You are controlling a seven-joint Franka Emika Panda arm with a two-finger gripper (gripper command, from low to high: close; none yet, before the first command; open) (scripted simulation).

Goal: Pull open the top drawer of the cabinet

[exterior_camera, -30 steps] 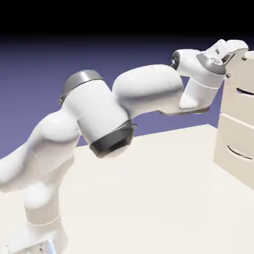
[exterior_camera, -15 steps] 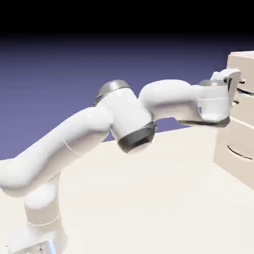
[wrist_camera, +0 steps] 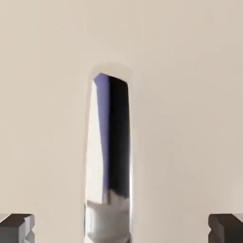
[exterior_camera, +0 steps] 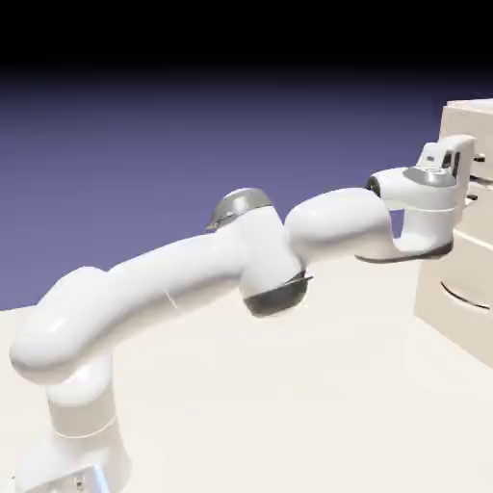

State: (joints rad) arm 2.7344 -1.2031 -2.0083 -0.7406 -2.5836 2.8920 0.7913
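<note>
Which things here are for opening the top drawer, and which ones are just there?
For the job:
- white robot arm
- open two-finger gripper
- shiny curved bar handle
- cream top drawer front

Just there:
- cream lower drawer front
- pale flat tabletop

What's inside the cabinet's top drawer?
Its contents can't be seen: the top drawer looks closed, so only its front and shiny handle show.

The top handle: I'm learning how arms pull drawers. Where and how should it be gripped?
Probably mid-bar, from straight in front of the top drawer, one finger each side: the handle is a long, narrow bar, and the gripper already straddles its line.
</note>
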